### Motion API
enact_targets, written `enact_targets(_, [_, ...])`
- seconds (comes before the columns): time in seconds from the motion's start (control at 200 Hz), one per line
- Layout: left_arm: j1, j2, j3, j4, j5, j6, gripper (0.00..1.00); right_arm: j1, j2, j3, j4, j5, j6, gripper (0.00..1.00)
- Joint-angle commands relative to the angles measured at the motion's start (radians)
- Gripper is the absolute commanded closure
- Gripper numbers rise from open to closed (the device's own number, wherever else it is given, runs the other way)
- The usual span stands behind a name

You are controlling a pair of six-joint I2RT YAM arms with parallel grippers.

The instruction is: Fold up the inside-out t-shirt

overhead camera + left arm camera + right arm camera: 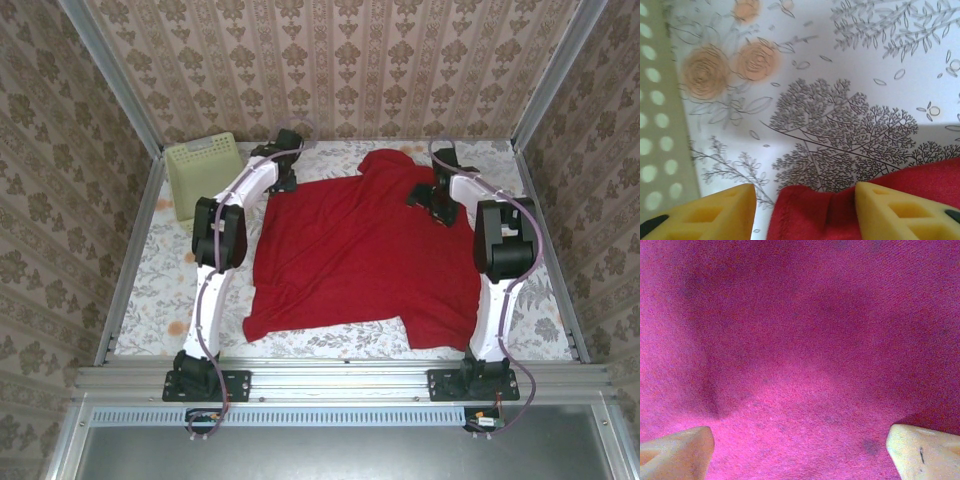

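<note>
Both arms reach to the far edge of the bench (150,290): left end effector (805,192) half open astride the t-shirt (350,250) corner, not clamped; right end effector (800,432) wide open, empty, over cloth; bare bench along the near part of the left edge

Blurred, probably the basket (657,125), cut by left edge; t-shirt (805,215) cut below.

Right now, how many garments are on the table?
1: the red t-shirt, spread across the middle of the table. Another could be hidden underneath it.
</note>
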Motion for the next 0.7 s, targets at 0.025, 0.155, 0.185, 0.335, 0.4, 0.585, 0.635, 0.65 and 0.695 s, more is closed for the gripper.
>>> enact_targets(0.025, [0.019,0.053,0.06,-0.068,0.032,0.019,0.5,-0.022,-0.03,-0.062,-0.048,0.019,0.064,0.07])
enact_targets(0.155, [0.023,0.061,0.073,-0.079,0.034,0.013,0.58,-0.044,-0.059,-0.123,-0.044,0.029,0.099,0.07])
enact_targets(0.185, [0.024,0.061,0.076,-0.08,0.035,0.011,0.6,-0.051,-0.068,-0.139,-0.04,0.025,0.102,0.07])
enact_targets(0.335, [0.025,0.047,0.075,-0.083,0.035,0.001,0.7,-0.069,-0.123,-0.228,-0.004,0.03,0.115,0.07])
enact_targets(0.4, [0.025,0.037,0.075,-0.085,0.037,-0.001,0.75,-0.078,-0.14,-0.257,0.0,0.035,0.118,0.06])
enact_targets(0.585, [0.027,-0.02,0.034,-0.074,0.04,-0.015,0.87,-0.116,-0.193,-0.363,0.053,0.04,0.143,0.06])
enact_targets(0.635, [0.026,-0.051,0.004,-0.057,0.045,-0.021,0.9,-0.12,-0.21,-0.387,0.068,0.042,0.141,0.08])
enact_targets(0.65, [0.026,-0.06,-0.006,-0.051,0.047,-0.026,0.91,-0.12,-0.219,-0.393,0.069,0.05,0.143,0.08])
enact_targets(0.695, [0.026,-0.095,-0.044,-0.031,0.054,-0.036,0.93,-0.125,-0.238,-0.408,0.061,0.063,0.154,0.08])
